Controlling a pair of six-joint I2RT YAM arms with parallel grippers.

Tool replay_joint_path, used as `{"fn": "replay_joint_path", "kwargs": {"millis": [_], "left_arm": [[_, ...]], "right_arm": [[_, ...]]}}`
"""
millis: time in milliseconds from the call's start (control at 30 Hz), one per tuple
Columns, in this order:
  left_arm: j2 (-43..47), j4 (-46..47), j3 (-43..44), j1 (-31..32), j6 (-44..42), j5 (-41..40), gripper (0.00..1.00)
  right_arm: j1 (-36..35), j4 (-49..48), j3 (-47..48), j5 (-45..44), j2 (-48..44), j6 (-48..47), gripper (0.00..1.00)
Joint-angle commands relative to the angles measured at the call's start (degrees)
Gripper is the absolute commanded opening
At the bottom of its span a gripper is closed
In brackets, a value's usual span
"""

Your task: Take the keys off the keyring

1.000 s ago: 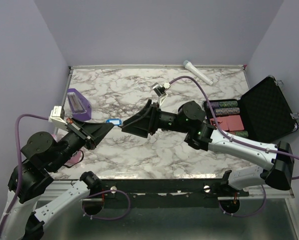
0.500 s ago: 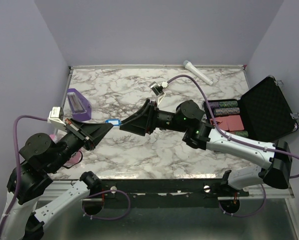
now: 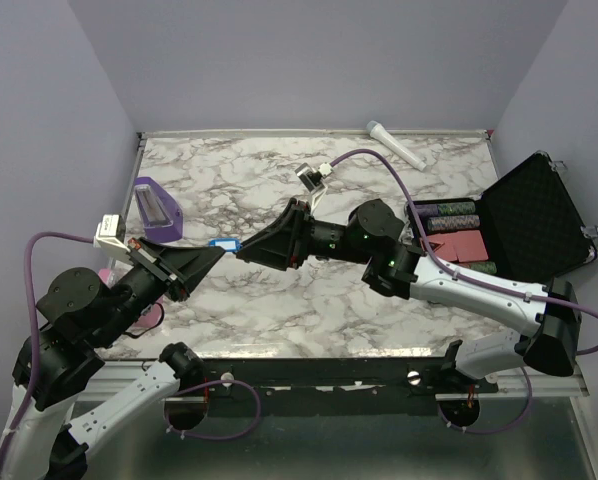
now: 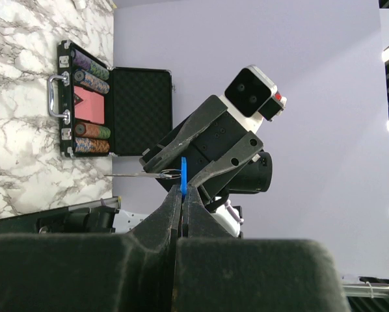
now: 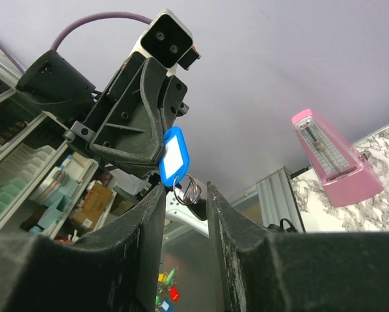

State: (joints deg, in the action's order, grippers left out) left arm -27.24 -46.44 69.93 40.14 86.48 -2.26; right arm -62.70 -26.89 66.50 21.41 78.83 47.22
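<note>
My left gripper [image 3: 217, 253] is shut on the blue tag of the keyring [image 3: 225, 242] and holds it above the table's left half. In the left wrist view the tag [image 4: 183, 174] stands edge-on between my fingertips. Its thin ring [image 4: 170, 173] and the flat silver key [image 4: 133, 174] stick out to the left. My right gripper [image 3: 243, 251] faces the left one, tip to tip. In the right wrist view it [image 5: 185, 190] is open, with the ring [image 5: 190, 191] hanging under the tag [image 5: 174, 155] between its fingers. I cannot tell whether the fingers touch the ring.
A purple wedge block [image 3: 157, 207] lies at the table's left. An open black case [image 3: 524, 215] with poker chips sits at the right. A white tube [image 3: 397, 144] lies at the back. A pink metronome [image 5: 331, 156] stands behind the left arm.
My right gripper has moved a little left, closer onto the tag and ring. My left gripper has stayed shut on the tag and hardly moved.
</note>
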Motion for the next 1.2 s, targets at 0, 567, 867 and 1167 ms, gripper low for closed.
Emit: {"fn": "replay_joint_path", "kwargs": {"millis": [0, 567, 867, 1167], "left_arm": [[0.7, 0.0, 0.1, 0.2, 0.3, -0.8, 0.0], [1.7, -0.3, -0.2, 0.1, 0.7, -2.0, 0.0], [1.5, -0.1, -0.6, 0.2, 1.1, -1.6, 0.0], [1.8, -0.1, -0.9, 0.2, 1.4, -1.9, 0.0]], "right_arm": [[-0.7, 0.4, 2.1, -0.8, 1.1, -1.2, 0.38], [-1.0, 2.4, 2.1, -1.1, 1.8, -1.7, 0.38], [-1.0, 3.2, 2.1, -1.8, 1.2, -2.5, 0.37], [-1.1, 2.5, 2.4, -0.9, 0.8, -2.7, 0.36]]}}
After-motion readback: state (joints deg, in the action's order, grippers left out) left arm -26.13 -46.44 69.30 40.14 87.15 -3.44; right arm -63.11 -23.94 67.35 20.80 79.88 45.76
